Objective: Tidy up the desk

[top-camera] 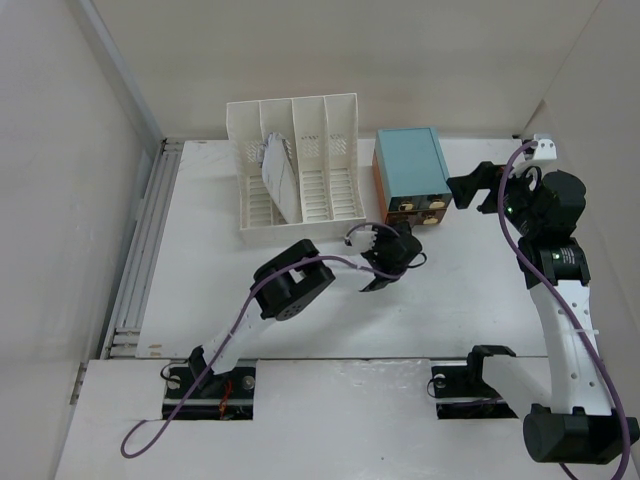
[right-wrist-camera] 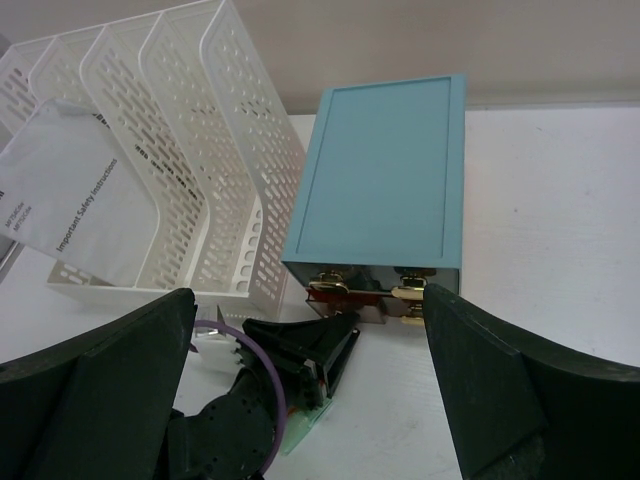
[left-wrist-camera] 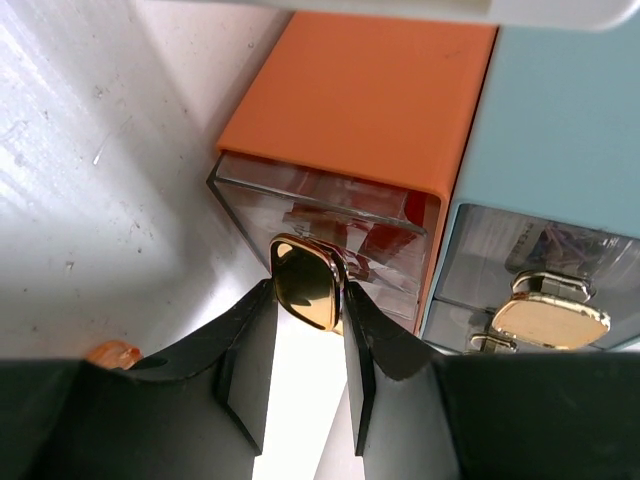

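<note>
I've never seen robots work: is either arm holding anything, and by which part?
The left fingers pinch the gold handle of the orange-cased drawer. The right fingers are spread apart, holding nothing.

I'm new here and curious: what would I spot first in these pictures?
Probably the teal drawer box at the back of the desk, with the left gripper pinching a shiny gold handle on its orange-framed drawer. Left of it stands a white file rack holding a paper booklet.
</note>
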Controlling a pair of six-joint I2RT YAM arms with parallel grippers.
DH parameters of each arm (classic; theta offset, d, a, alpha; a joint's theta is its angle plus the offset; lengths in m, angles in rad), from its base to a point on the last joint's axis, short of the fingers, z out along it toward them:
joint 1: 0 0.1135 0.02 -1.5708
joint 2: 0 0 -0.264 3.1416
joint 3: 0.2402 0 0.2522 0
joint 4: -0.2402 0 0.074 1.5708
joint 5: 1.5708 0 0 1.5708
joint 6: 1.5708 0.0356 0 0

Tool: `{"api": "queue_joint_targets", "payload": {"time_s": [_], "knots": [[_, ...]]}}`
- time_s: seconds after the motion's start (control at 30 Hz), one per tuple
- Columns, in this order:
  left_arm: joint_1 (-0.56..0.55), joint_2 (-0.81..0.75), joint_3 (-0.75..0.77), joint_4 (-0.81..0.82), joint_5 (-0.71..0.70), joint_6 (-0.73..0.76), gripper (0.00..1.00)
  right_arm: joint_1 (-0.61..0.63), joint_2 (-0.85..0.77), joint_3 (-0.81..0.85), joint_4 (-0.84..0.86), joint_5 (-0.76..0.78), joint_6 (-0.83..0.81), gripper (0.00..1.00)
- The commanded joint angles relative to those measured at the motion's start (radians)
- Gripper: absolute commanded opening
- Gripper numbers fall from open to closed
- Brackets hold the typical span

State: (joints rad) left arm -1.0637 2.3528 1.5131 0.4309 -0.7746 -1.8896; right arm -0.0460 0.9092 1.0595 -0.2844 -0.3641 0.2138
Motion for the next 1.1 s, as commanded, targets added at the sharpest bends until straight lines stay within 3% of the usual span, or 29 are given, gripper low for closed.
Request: {"api": "queue_joint_targets", "payload": {"time_s": [0.0, 1.0, 1.03, 1.07], "knots": [[-0.022, -0.063, -0.024, -0.058, -0.02, 0.003, 0.0, -0.005, -0.024, 0.01, 0.016, -0.012, 0.012, 1.0], [-0.091, -0.139, -0.146, -0.086, 0.0, -0.028, 0.0, -0.005, -0.033, -0.009, 0.034, -0.012, 0.021, 1.0], [-0.091, -0.139, -0.157, -0.086, 0.0, -0.016, 0.03, -0.005, -0.033, -0.009, 0.034, -0.012, 0.021, 1.0], [-0.091, -0.151, -0.168, -0.074, 0.0, -0.016, 0.15, -0.005, -0.033, -0.009, 0.034, -0.012, 0.021, 1.0]]}}
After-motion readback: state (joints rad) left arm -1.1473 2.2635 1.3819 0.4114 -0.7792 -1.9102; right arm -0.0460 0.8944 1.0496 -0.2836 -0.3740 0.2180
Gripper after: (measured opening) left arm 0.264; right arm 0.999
